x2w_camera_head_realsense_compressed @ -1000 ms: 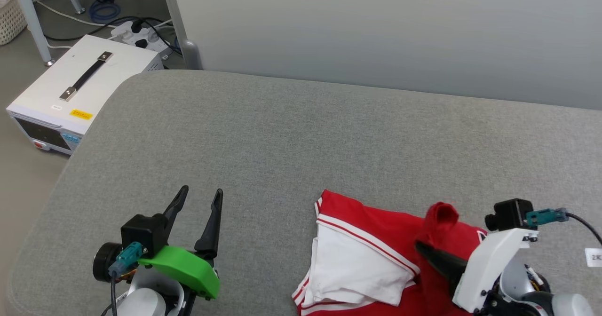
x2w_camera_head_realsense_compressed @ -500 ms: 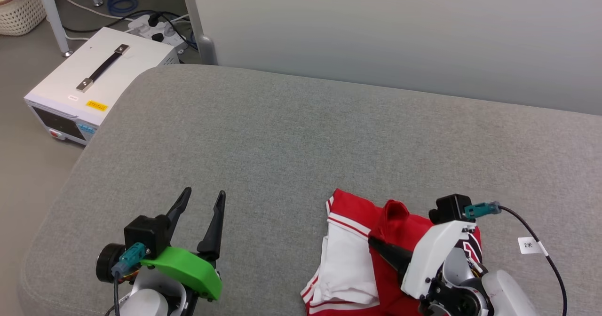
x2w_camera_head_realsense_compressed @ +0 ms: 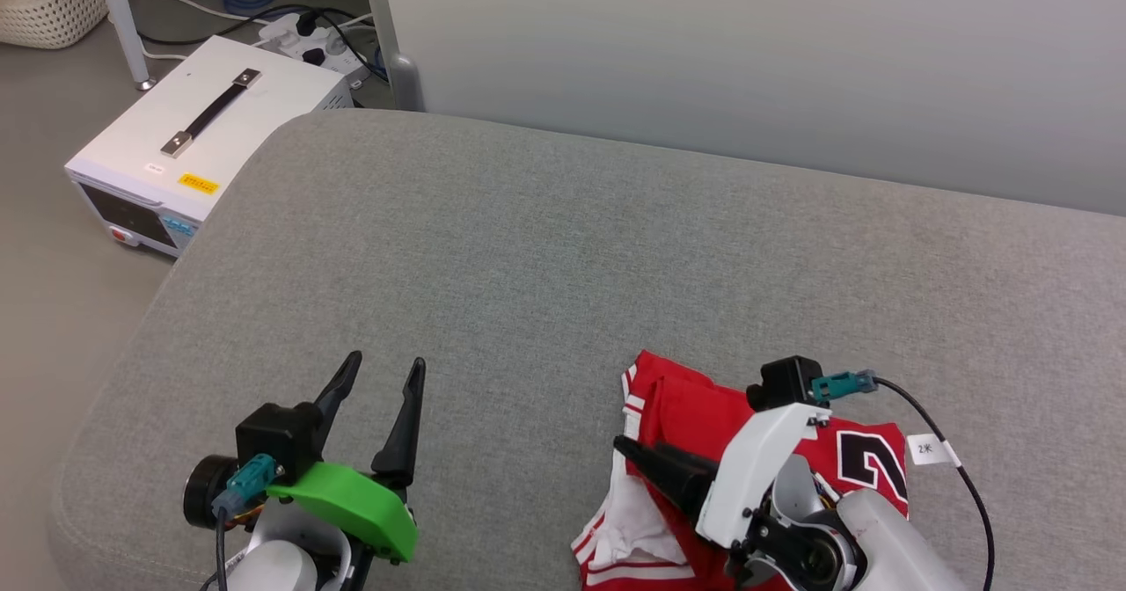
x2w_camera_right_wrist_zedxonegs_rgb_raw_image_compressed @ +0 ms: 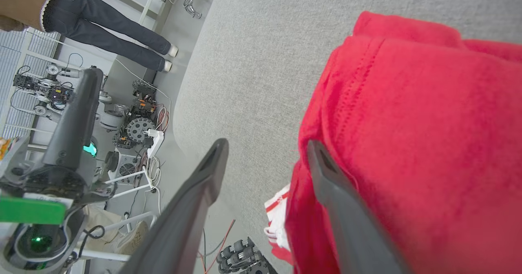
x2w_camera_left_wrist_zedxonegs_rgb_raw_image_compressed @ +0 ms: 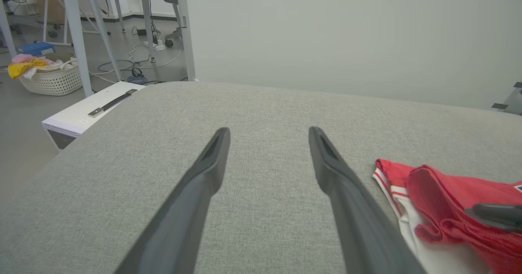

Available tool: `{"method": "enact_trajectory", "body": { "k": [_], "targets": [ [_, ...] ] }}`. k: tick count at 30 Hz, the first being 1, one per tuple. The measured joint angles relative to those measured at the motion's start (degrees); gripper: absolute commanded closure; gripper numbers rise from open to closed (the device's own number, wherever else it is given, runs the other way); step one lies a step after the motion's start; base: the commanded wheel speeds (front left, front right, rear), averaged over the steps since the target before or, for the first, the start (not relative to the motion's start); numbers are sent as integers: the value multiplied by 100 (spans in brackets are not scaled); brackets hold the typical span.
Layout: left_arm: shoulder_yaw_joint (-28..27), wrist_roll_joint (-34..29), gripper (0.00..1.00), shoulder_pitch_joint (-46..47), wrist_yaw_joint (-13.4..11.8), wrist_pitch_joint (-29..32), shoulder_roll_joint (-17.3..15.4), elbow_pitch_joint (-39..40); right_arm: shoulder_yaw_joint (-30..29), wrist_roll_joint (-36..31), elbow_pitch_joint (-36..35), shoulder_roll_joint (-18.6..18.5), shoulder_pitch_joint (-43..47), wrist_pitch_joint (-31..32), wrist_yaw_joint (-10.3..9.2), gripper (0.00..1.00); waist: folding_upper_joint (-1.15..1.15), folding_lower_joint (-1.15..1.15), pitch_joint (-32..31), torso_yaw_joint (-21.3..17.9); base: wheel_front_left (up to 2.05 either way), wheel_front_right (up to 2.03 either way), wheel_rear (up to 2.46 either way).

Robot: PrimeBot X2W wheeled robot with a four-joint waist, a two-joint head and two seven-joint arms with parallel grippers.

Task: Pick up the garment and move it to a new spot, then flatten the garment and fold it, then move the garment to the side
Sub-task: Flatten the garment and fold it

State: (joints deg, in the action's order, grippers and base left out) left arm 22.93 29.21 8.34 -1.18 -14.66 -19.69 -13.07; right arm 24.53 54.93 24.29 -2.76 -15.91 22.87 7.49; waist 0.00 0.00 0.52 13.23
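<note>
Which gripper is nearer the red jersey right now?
Right. The right gripper hangs open over the left edge of the jersey; the left gripper is open over bare cushion, off to its left.

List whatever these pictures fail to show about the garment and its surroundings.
- Garment lettering: head view, right arm covers all but one character.
- Garment's near hem: head view, cut off by the bottom edge.
- Yellow label on the box: head view, too small to read.
- Person: right wrist view, cut off above the legs by the top edge.
</note>
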Motion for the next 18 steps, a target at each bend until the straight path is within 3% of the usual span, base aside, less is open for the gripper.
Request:
{"method": "enact_trajectory", "body": {
  "k": [6, 11, 14, 18],
  "targets": [
    [4, -42, 0, -3, 18, -1, -2, 3, -2, 40, 13, 14, -160, -81, 0, 0, 0, 0, -118, -108, 0, 0, 0],
    [-34, -41, 0, -23, 29, -1, 4, 100, -467, -1120, -231, -15, -333, -100, -1, 0, 0, 0, -203, -273, 0, 0, 0],
    [-79, -41, 0, -86, 38, 0, 44, 198, -593, -2147, -818, -338, -339, -124, 0, 0, 0, 0, -247, -401, 0, 0, 0],
    [-159, -62, 0, -128, 44, -1, 148, 355, -860, -2835, -1470, -984, -253, -338, 0, 0, 0, 0, -277, -551, 0, 0, 0]
  ]
}}
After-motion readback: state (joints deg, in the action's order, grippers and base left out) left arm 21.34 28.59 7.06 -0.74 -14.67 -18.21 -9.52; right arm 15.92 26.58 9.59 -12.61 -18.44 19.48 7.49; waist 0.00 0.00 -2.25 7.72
